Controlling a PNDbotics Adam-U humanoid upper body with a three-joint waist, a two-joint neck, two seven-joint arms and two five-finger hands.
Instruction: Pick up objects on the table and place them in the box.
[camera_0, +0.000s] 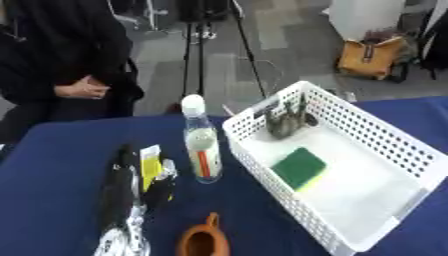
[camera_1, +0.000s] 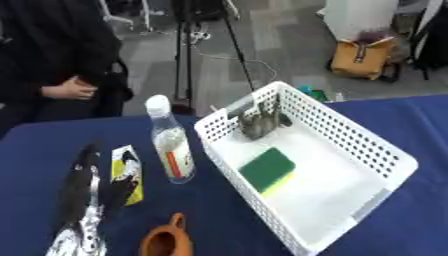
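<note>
While the white box sits on the blue table at the right, already holding a green sponge and a dark object at its far end, 3 things wait outside it. The left hand is at lower left; whether it grips anything I cannot tell. Just right stands the upright bottle, the yellow packet touching the hand, the brown teapot nearest. No right hand shows.
</note>
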